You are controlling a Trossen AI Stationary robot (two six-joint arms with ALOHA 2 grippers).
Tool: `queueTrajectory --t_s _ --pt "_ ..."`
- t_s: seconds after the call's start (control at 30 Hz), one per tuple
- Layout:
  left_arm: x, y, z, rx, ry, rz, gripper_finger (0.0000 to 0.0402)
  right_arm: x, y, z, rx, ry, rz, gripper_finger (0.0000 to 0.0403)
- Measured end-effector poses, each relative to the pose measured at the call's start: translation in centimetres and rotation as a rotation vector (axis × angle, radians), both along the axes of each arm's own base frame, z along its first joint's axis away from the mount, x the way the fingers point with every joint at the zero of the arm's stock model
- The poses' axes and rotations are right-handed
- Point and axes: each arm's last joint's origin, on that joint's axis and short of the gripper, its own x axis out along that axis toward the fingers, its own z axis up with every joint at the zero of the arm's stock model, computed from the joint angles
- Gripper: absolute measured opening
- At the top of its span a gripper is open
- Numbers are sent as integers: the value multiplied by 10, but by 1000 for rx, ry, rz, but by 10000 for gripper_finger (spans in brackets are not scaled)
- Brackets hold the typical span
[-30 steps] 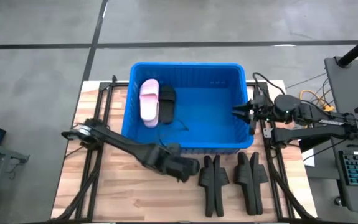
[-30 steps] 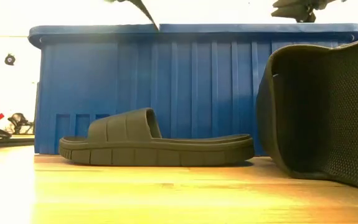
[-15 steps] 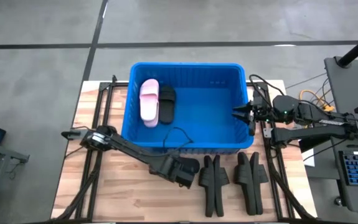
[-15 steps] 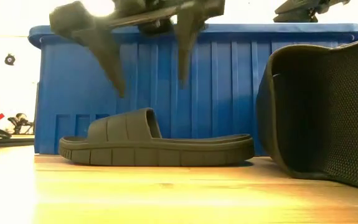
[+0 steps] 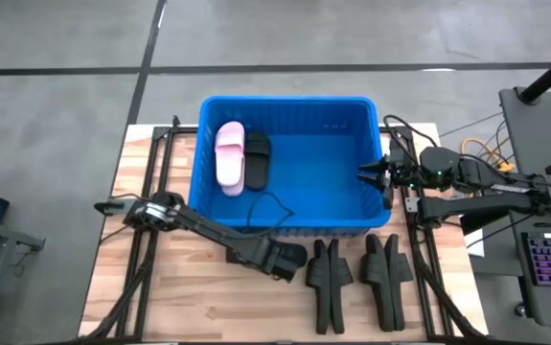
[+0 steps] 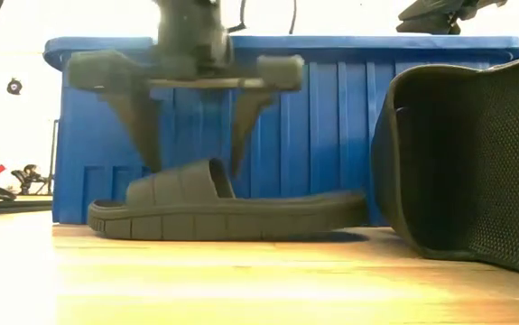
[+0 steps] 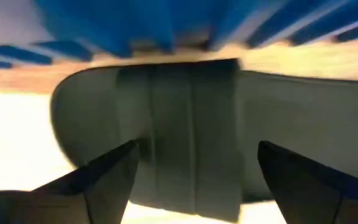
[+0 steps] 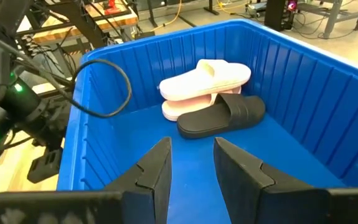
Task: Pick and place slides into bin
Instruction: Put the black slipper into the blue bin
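A black slide [image 6: 241,215] lies sole down on the table just before the near wall of the blue bin [image 6: 331,117]. My left gripper [image 6: 193,170] is open and points down over it. Its fingers stand on either side of the slide's broad strap [image 7: 191,124]; I cannot tell whether they touch it. In the bin lie a pale pink pair [image 5: 229,153] and one black slide [image 5: 258,158]. More black slides [image 5: 328,278] [image 5: 385,278] lie on the table at the near right. My right gripper [image 5: 363,172] hangs open and empty over the bin's right side.
A black cable [image 5: 267,206] loops over the bin's near wall to my left arm. One black slide [image 6: 467,162] stands large close to the low camera at the right. Bare wood [image 5: 179,297] lies at the table's near left.
My left gripper has come down from above the bin's rim to the black slide by the near wall, and has levelled out from a tilt. It has stayed open, its fingers now on either side of the strap.
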Motion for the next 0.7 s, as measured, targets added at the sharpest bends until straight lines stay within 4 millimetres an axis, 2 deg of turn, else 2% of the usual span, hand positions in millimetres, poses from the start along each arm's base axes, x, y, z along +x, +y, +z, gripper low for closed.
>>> queueTrajectory --t_s 0.17,0.3,0.57,0.7 --pt "-9 0 -18 -88 99 37 314 0 0 0 0 0 0 111" --pt "-12 -3 -19 -106 115 28 288 0 0 0 0 -1 1 111" --pt "-14 -4 -18 -121 145 -55 149 0 0 0 0 -1 1 111" --pt "-16 -6 -15 -170 175 -163 77 0 0 0 0 -1 1 111"
